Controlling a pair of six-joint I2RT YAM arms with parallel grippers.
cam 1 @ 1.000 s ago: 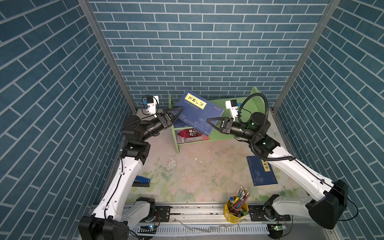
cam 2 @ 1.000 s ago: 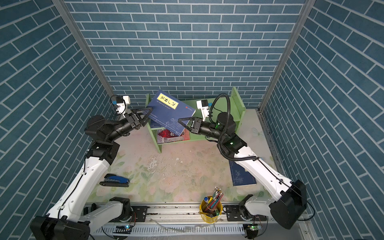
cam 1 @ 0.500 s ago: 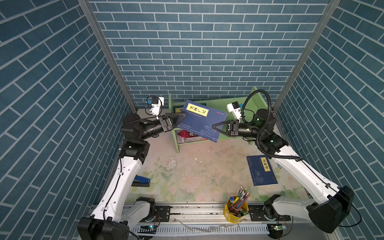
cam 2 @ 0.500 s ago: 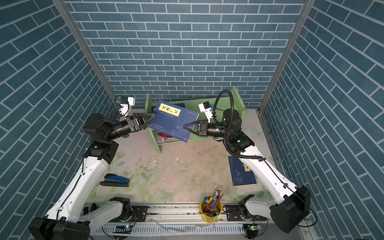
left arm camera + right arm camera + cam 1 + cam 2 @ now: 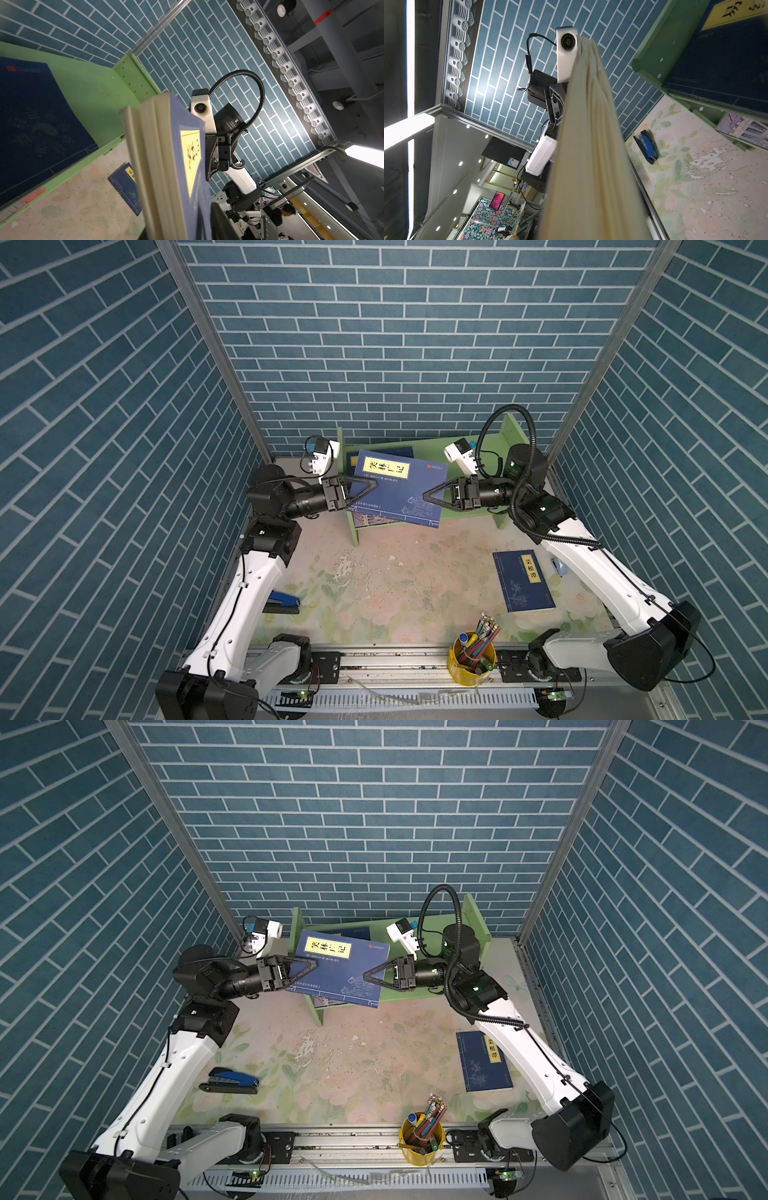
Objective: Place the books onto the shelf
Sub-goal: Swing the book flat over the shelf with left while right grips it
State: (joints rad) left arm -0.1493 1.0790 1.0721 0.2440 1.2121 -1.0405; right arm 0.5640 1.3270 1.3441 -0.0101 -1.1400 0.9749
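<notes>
Nearest, a navy book (image 5: 524, 580) lies flat on the table well in front of the shelf (image 5: 353, 531), toward its right end. Just before the shelf's front, the held book (image 5: 399, 489) hangs tilted, long axis along the shelf. The right gripper (image 5: 424, 494) pinches one short end tight. The left gripper (image 5: 375, 485) straddles the other end, grip uncertain. Beyond, a dark book (image 5: 405, 451) lies on the upper tier and an illustrated book (image 5: 374, 519) on the lower.
</notes>
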